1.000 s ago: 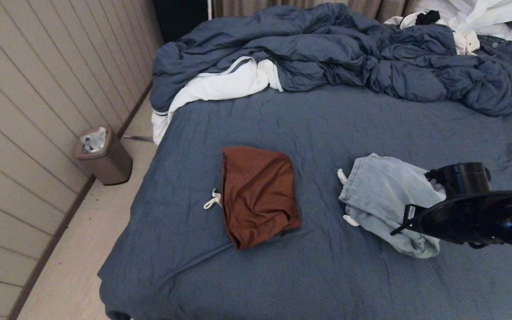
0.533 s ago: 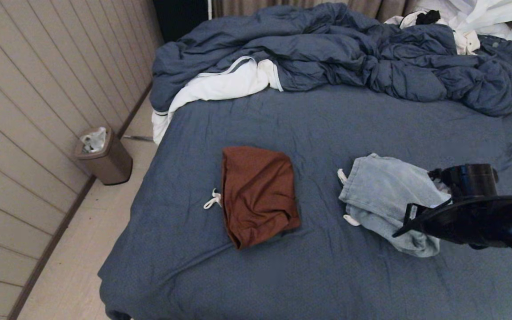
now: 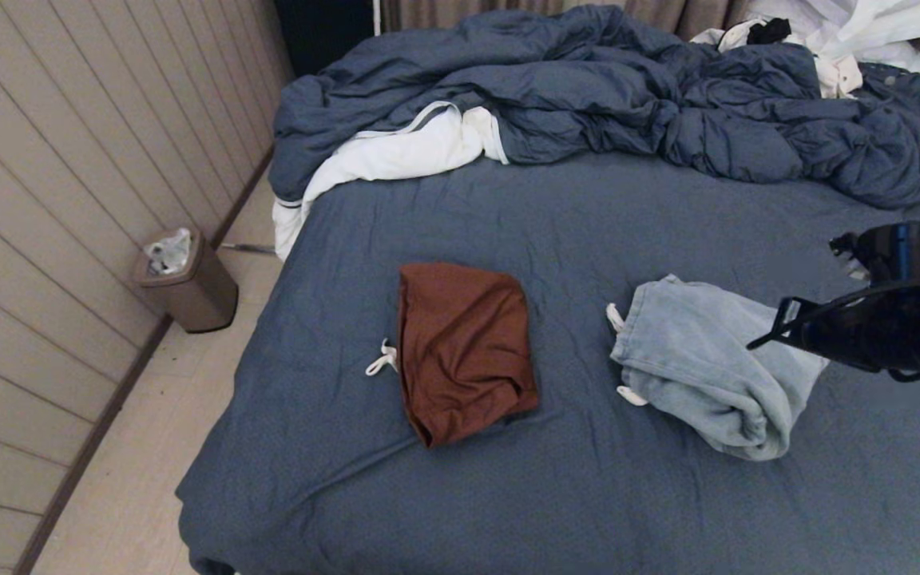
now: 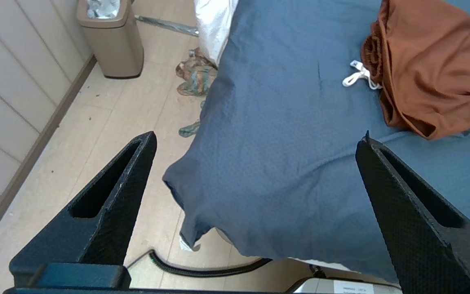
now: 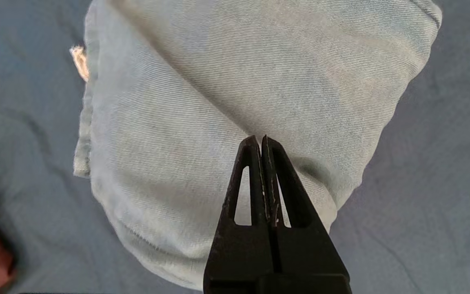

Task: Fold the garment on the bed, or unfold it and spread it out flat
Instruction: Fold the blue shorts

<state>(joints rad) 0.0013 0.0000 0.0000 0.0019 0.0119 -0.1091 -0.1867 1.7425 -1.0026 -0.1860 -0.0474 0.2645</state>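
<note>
My left gripper (image 4: 255, 143) hangs wide open off the bed's (image 3: 460, 495) near-left corner, parked. The rust garment (image 3: 464, 351) lies mid-bed, the pale-blue garment (image 3: 707, 367) beside it to the right — directly beneath my right gripper (image 5: 260, 139), pinched together, empty, clearly the nearer arm.

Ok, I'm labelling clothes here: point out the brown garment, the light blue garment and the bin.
brown garment (image 3: 464, 351): head view, middle of the folded cloth.
light blue garment (image 3: 699, 367): head view, centre of the bundle.
bin (image 3: 192, 291): head view, its side wall.
</note>
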